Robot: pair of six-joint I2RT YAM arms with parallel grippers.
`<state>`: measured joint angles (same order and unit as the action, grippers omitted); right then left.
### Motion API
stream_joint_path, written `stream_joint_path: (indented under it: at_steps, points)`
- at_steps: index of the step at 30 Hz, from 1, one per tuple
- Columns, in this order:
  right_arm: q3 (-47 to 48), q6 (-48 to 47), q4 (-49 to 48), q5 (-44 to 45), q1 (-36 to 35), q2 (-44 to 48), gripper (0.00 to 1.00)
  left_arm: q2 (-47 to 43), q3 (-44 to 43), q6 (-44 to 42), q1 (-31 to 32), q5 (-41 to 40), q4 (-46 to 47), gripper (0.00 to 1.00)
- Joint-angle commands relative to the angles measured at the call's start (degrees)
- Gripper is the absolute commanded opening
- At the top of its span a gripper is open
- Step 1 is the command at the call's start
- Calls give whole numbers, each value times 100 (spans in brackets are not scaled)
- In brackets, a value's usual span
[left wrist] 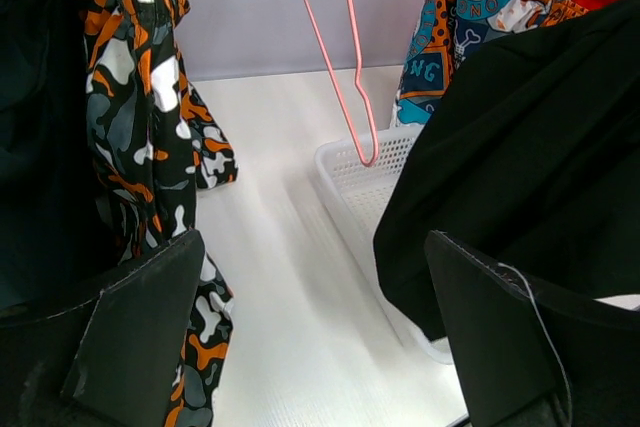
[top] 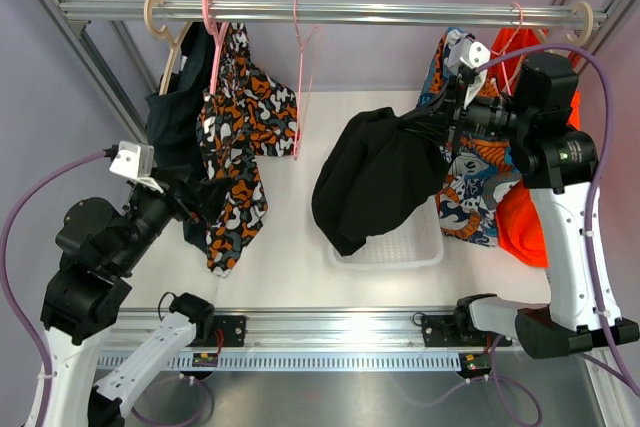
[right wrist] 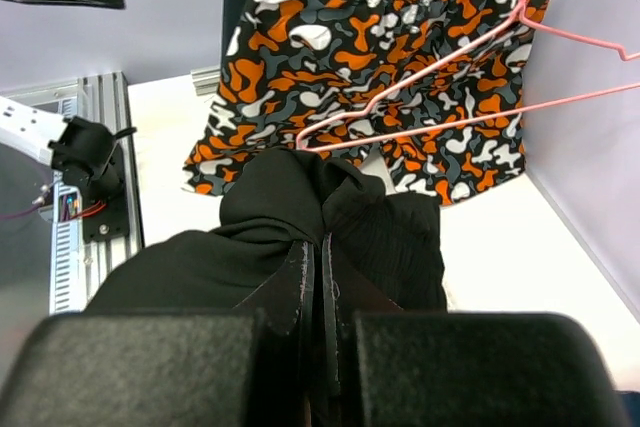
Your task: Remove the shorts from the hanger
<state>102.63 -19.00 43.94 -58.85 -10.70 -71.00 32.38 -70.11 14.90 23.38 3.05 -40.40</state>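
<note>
Right gripper (right wrist: 318,267) is clenched on the black shorts (top: 375,182). In the right wrist view, lower centre, a bunch of fabric is pinched between the two fingers. It bulges just above the tips and spreads out to both sides.

In the top view the black shorts hang from that gripper at centre-right of frame, on no hanger. Their lower edge drapes over the white basket (top: 400,247) on the table (top: 290,237).

The empty pink hanger (top: 300,77) is on the rail (top: 330,12), upper centre, just left of the black shorts and apart from them.

Left gripper (left wrist: 310,247) is released, fingers spread wide with only bare table between them. In the left wrist view the camo shorts (left wrist: 140,127) hang at the left of frame, right by the left-hand finger; I cannot tell if they touch. The black shorts fill the right of frame, above the right-hand finger and not between the jaws.

In the upper left of the top view:
- The camo shorts are on a second pink hanger (top: 212,17).
- The dark navy shorts (top: 170,122) are on a beige hanger (top: 165,37), further left.

At the right end of the rail, behind the right arm, are cartoon-print shorts (top: 470,187) and an orange garment (top: 516,238).
</note>
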Motion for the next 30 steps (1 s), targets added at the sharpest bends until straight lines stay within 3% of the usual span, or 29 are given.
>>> stream_joint_path:
  at_steps: [1, 12, 17, 21, 23, 25, 30]
  points:
    - [-339, 230, -685, 216, 42, -54, 0, 137, -249, -136, -26, 82, 270, 98]
    - [-2465, 46, -888, 1085, -238, -870, 0, 681, -688, -40, -26, -85, 261, 98]
    - [-2994, -15, -536, 1472, -740, -1582, 0, 1514, -1425, 206, -26, -858, -55, 97]
    - [-2933, -305, -247, 1631, -715, -1750, 20, 2420, -2583, 400, -35, -1183, -494, 94]
    - [-2811, -515, -80, 1579, -618, -1663, 49, 3007, -3015, 409, -44, -1271, -644, 91]
    - [-2661, -657, 157, 1482, -504, -1532, 73, 3431, -3795, 391, -139, -1307, -942, 84]
    - [-2046, -859, 685, 850, -179, -1452, 78, 4608, -4862, 435, -930, -483, -1207, 68]
